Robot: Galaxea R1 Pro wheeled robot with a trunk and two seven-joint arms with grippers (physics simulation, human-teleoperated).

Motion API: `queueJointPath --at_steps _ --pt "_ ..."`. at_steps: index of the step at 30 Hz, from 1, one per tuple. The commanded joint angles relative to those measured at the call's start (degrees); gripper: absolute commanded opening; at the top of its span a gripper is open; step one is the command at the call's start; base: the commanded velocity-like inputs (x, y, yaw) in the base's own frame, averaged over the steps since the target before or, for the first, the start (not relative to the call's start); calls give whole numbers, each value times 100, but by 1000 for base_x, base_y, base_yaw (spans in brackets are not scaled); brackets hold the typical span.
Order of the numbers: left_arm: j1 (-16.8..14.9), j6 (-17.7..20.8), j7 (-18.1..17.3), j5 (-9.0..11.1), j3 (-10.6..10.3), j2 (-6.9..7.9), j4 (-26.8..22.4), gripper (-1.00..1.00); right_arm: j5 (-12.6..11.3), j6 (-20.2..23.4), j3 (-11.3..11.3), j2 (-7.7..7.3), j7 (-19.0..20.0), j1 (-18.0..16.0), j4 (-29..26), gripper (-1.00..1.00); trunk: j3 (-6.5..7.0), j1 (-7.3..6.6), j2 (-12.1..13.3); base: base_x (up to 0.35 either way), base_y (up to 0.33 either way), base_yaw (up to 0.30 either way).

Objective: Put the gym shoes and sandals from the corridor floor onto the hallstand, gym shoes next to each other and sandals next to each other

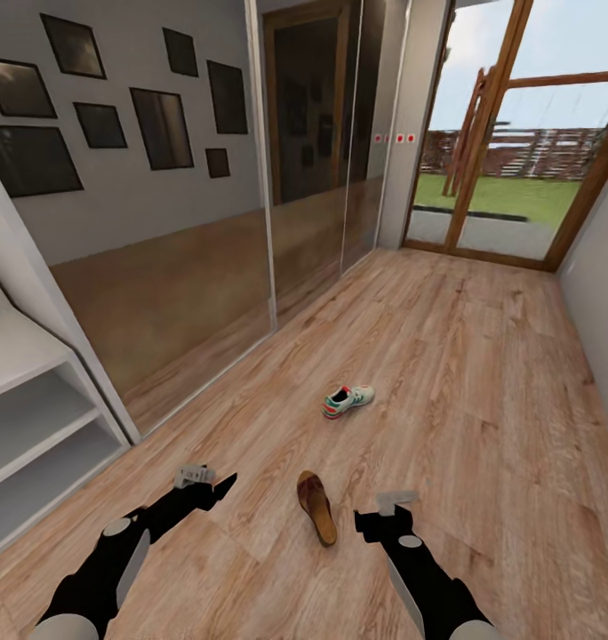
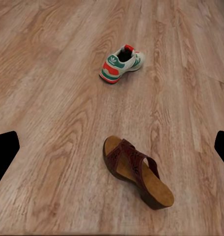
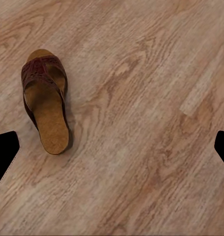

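on the corridor floor (image 1: 446,356) just ahead of me lies 1 sandal (image 1: 316,507), flat on its sole, and it is my landmark. my left gripper (image 1: 208,484) hangs just to its left and my right gripper (image 1: 384,514) just to its right, both low and empty, so either could take it. each wrist view shows dark fingertips at the far edges, so i judge both spread wide. 1 gym shoe (image 1: 348,400) stands upright beyond the sandal, well apart from it. the hallstand (image 1: 37,418) sits far left of the sandal, its tiers bare, so carrying there comes after the grasp.
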Motion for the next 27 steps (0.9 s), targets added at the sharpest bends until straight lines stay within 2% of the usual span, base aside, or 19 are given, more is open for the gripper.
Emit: queueJointPath --at_steps 1,21,27 --pt "-2 -17 -33 0 9 -7 -5 100 54 50 18 -2 -32 0 -10 100 -12 -1 -2 0 0 184" --pt "0 -35 -51 0 5 -93 -15 100 54 44 18 -2 -41 0 -18 100 -149 -1 -2 3 0 191" --pt "0 -59 -54 0 5 -106 -15 100 54 40 16 -2 -41 0 -24 100 -189 -1 -2 147 0 197"
